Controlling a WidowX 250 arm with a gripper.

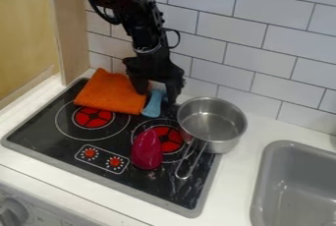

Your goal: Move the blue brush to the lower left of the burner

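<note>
My gripper [156, 92] hangs over the back of the stove, open, its two fingers spread to either side of the blue brush's upper end. The light blue brush [153, 104] lies at the back of the black cooktop, just right of the orange cloth, its upper part partly hidden by the gripper. Whether a finger touches it, I cannot tell. Two red burners are visible: the left burner [93, 117] sits in front of the cloth, and the right burner [169, 140] is partly covered by a dark pink object.
A folded orange cloth [113, 92] lies at the back left. The dark pink object [147, 150] is at front centre. A steel pot [211, 122] stands at the right, handle toward the front. A grey sink [261, 185] is further right; a tiled wall rises behind.
</note>
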